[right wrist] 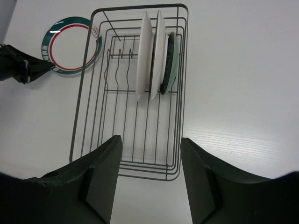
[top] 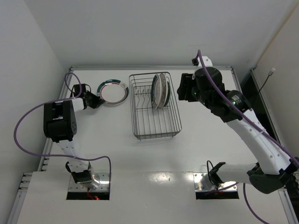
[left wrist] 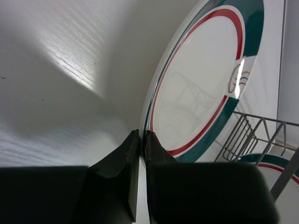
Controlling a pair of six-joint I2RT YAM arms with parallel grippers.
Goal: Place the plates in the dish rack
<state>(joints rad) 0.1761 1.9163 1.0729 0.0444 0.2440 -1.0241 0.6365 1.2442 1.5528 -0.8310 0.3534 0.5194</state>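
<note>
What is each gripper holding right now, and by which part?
The left gripper is shut on the teal-rimmed plate, pinching its outer rim. The right gripper is open and holds nothing.

A white table point(top: 140, 158) is filling most of the overhead view, and the close-up views are showing a faint streaky grain on its surface. Plain white walls point(top: 140, 28) are closing it in at the top, left and right of the frame. A white-tipped cable point(top: 271, 72) is hanging at the upper right, above what is possibly a dark gap point(top: 249, 91). Dark rectangular cutouts are sitting at the lower left point(top: 77, 196) and lower right point(top: 210, 196).
</note>
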